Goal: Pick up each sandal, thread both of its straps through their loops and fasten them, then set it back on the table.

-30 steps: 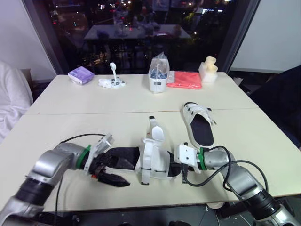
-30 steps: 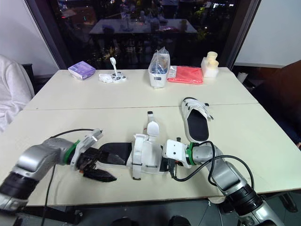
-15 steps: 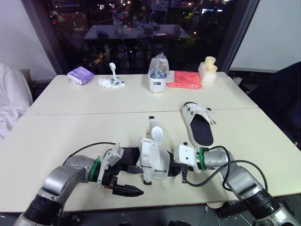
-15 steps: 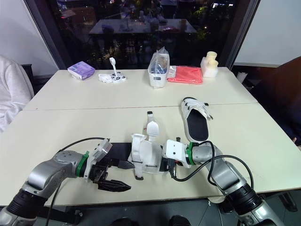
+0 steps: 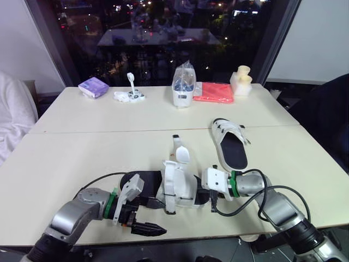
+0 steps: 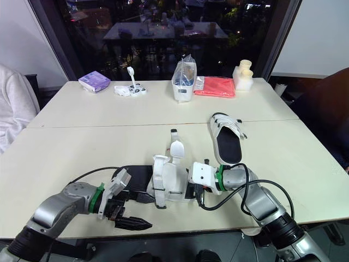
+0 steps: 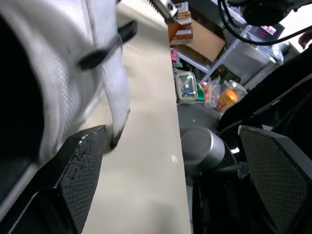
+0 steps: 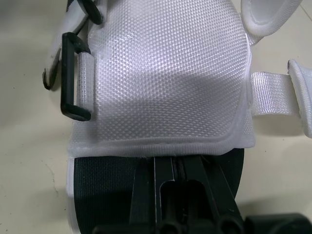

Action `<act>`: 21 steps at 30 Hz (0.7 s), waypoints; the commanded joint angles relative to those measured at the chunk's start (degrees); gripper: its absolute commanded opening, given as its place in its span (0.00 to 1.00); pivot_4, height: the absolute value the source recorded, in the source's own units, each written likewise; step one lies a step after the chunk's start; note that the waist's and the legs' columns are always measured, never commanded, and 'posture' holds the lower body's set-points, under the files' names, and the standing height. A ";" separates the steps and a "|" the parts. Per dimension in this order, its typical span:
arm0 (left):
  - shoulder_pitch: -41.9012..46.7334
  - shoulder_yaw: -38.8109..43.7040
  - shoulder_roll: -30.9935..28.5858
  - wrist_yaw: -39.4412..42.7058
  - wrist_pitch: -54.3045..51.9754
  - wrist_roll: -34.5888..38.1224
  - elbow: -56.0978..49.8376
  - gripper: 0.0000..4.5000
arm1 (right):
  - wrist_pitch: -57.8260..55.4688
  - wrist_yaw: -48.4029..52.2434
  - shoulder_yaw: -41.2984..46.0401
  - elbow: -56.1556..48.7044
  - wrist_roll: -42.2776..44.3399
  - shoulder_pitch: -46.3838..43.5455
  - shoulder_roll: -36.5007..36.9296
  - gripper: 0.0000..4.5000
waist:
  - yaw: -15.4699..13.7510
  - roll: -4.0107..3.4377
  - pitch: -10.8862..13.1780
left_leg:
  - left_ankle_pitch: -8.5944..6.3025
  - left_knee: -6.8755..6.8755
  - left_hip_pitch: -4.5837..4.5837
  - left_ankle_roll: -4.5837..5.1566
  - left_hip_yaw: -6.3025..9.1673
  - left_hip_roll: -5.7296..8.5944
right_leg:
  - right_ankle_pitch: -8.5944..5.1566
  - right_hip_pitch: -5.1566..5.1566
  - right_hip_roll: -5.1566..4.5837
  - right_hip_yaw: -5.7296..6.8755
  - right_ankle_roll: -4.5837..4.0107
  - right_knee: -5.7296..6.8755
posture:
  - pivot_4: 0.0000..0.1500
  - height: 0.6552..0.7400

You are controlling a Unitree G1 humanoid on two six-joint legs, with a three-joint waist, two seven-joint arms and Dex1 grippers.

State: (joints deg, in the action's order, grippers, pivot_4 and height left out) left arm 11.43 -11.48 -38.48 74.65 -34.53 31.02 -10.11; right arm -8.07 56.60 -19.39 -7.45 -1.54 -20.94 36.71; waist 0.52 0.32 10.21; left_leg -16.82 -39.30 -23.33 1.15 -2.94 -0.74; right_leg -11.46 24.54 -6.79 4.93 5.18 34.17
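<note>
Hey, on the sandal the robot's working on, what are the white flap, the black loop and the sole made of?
On the sandal, the white flap looks like woven synthetic fabric, matte: a fine grid texture shows. The black loop looks like hard plastic, smooth with slight sheen, possibly coated metal. The sole looks like matte black foam or rubber, uncertain.

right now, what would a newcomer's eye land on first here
The white mesh sandal with a black sole lies at the near edge of the pale table, one strap flipped open, with the right gripper clamped on one end and the left gripper open at the other. A second white-strapped sandal lies flat just beyond, on the robot's right. A bright red cloth stands out at the far side.
</note>
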 commanded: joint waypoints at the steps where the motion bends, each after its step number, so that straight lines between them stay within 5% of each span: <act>1: -0.62 1.28 -1.52 0.17 -0.69 0.98 -1.48 0.99 | -1.52 0.03 -1.38 2.49 -2.36 0.96 0.64 0.00 | 0.01 0.00 0.00 | 0.00 0.00 0.00 0.00 0.00 0.00 | 0.00 0.00 0.00 0.00 0.00 0.00 | 1.00 1.00; 18: 2.65 -4.10 6.40 -3.92 2.16 -3.28 3.26 0.99 | -1.59 0.42 -1.58 2.12 -2.33 1.40 1.01 0.00 | -0.21 0.00 -0.03 | 0.01 0.00 0.02 0.01 -0.01 0.02 | 0.01 -0.05 0.00 0.00 0.01 0.02 | 1.00 1.00; 21: 2.72 -4.14 6.83 -4.05 2.09 -3.44 3.47 0.80 | -1.72 0.38 -1.59 1.97 -2.32 1.50 1.02 0.00 | -0.19 0.00 -0.03 | 0.01 0.00 0.02 0.01 -0.01 0.02 | 0.01 -0.05 0.00 0.00 0.01 0.02 | 1.00 1.00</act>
State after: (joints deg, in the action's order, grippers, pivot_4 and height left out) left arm 13.87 -15.24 -31.81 70.71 -33.14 27.68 -6.25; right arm -8.01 56.67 -19.40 -7.59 -1.56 -20.80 36.96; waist 0.33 0.31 10.19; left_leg -16.82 -39.30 -23.31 1.16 -2.96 -0.73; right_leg -11.45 24.49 -6.79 4.93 5.19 34.19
